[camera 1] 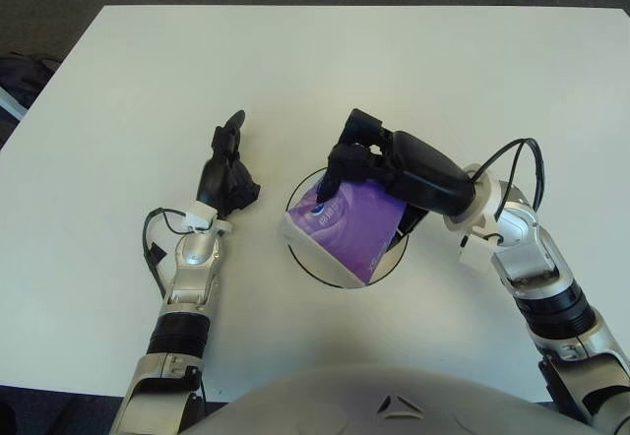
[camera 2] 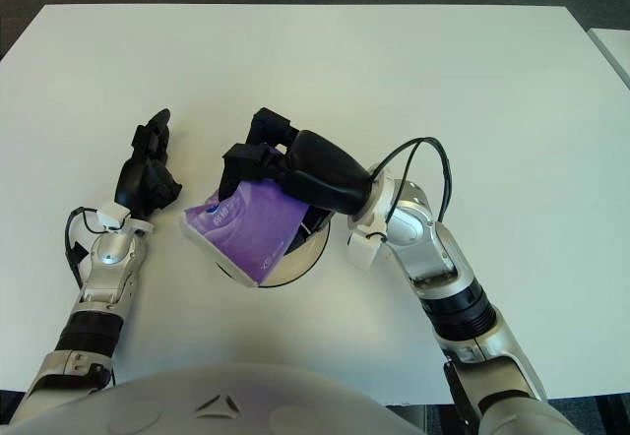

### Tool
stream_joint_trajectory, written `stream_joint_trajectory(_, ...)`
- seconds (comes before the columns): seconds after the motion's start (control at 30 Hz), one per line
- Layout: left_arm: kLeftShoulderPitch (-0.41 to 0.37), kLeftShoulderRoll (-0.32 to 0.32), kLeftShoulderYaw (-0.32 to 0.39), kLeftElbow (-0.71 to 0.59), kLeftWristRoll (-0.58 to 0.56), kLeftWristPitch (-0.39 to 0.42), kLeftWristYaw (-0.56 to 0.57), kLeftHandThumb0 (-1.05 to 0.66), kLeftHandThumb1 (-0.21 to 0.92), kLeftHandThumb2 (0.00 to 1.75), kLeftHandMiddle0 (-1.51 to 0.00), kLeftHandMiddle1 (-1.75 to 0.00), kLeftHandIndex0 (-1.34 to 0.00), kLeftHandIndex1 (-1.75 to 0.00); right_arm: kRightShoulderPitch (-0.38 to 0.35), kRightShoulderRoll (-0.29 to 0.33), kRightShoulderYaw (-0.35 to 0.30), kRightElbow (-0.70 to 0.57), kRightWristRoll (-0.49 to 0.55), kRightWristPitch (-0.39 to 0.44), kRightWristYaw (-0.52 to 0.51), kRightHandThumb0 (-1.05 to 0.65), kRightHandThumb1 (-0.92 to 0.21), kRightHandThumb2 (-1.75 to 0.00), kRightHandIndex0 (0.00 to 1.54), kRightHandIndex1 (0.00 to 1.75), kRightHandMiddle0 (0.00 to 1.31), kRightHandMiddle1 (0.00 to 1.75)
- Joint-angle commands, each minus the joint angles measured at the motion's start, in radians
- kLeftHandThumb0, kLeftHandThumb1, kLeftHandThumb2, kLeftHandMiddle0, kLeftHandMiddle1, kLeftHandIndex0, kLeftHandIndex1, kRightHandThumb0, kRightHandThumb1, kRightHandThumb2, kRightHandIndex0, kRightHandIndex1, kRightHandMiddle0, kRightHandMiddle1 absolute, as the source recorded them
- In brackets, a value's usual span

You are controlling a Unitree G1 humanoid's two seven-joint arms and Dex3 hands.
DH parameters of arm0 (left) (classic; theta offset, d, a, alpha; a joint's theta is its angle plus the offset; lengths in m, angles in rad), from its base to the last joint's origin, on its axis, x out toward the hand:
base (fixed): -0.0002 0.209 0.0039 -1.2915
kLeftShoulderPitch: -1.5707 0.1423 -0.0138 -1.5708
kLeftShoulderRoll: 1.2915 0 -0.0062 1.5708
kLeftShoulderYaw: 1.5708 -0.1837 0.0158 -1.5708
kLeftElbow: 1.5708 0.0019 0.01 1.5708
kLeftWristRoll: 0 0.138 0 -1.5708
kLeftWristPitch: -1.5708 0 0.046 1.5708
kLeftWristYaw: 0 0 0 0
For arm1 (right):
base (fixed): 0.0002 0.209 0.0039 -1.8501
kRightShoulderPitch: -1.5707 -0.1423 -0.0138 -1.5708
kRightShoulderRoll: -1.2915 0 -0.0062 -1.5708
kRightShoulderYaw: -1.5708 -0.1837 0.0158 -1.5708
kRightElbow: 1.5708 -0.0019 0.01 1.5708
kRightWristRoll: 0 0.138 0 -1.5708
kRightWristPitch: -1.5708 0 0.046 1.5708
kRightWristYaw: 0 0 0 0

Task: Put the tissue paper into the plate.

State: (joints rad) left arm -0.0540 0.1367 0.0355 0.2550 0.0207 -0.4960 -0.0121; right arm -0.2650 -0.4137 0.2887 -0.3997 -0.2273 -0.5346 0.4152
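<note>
My right hand [camera 1: 369, 159] grips the tissue pack [camera 1: 345, 228] from above, fingers curled over its far edge; the pack sits tilted over the plate [camera 1: 296, 253], covering most of it. I'd lower until the pack rests flat inside the rim, then release gently. My left hand [camera 1: 228, 174], left of the plate, is relaxed and empty. One pack, one plate.
</note>
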Motion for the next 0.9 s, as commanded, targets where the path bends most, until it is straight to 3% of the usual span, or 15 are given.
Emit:
stream_joint_trajectory(0.0,0.082,-0.020,-0.024,0.121,0.060,0.004,0.029,-0.94,0.92,1.17,-0.11,-0.02,0.00,-0.43,0.005,0.013,-0.007,0.000,0.006,-0.033,-0.015,-0.09,-0.31,-1.31,1.22,1.75,0.95,1.75)
stream_joint_trajectory(0.33,0.077,-0.009,-0.030,0.125,0.097,-0.011,0.050,-0.94,0.92,1.21,-0.12,-0.02,0.00,-0.46,0.000,0.024,-0.007,0.018,0.002,-0.054,-0.010,-0.14,-0.34,-1.27,1.24,1.75,0.95,1.75)
stream_joint_trajectory(0.6,0.087,-0.011,-0.032,0.112,0.045,0.003,0.005,-0.95,0.92,1.20,-0.09,-0.01,0.00,-0.43,-0.013,0.046,-0.023,0.029,-0.031,-0.040,-0.032,-0.17,-0.36,-1.23,1.20,1.75,0.91,1.75)
stream_joint_trajectory(0.63,0.089,-0.013,-0.032,0.108,0.028,0.001,-0.012,-0.95,0.92,1.18,-0.09,-0.01,0.00,-0.42,-0.016,0.050,-0.025,0.030,-0.036,-0.033,-0.034,-0.26,-0.41,-1.18,1.05,1.75,0.75,1.75)
stream_joint_trajectory(0.7,0.095,-0.011,-0.035,0.102,-0.005,-0.007,-0.050,-0.95,0.92,1.16,-0.09,-0.01,0.00,-0.40,-0.024,0.047,-0.027,0.026,-0.052,-0.016,-0.027,-0.33,-0.49,-1.08,0.84,1.75,0.59,1.75)
stream_joint_trajectory(0.8,0.117,-0.010,-0.039,0.063,-0.052,-0.001,-0.101,-0.95,0.92,1.14,-0.10,-0.01,0.00,-0.40,-0.042,0.023,-0.029,0.013,-0.090,0.006,0.001,-0.37,-0.61,-0.93,0.57,1.75,0.43,1.75)
stream_joint_trajectory(0.87,0.122,-0.010,-0.039,0.052,-0.072,-0.010,-0.124,-0.94,0.92,1.13,-0.12,-0.02,0.00,-0.41,-0.063,-0.009,-0.026,0.010,-0.120,0.006,0.031,-0.37,-0.75,-0.75,0.29,1.66,0.33,1.75)
